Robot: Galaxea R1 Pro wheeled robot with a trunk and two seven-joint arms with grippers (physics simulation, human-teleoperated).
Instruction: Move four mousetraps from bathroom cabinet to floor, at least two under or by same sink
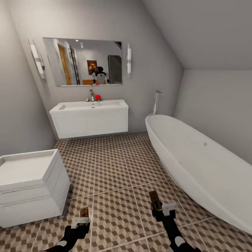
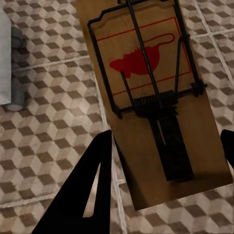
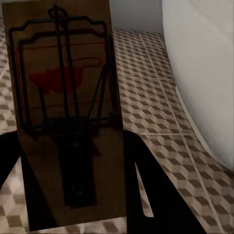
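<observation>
Held: mousetrap [image 3: 66, 122] clamped between the right gripper [image 3: 73, 195] fingers
Below: cube-patterned bathroom floor [image 3: 151, 97]
Beside: white bathtub [image 3: 204, 63]

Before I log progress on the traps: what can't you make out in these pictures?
- Space under the sink: hidden by its vanity box, head view.
- Left mousetrap: far end cut off by the frame edge, left wrist view.
- Right mousetrap: underside hidden, right wrist view.
</observation>
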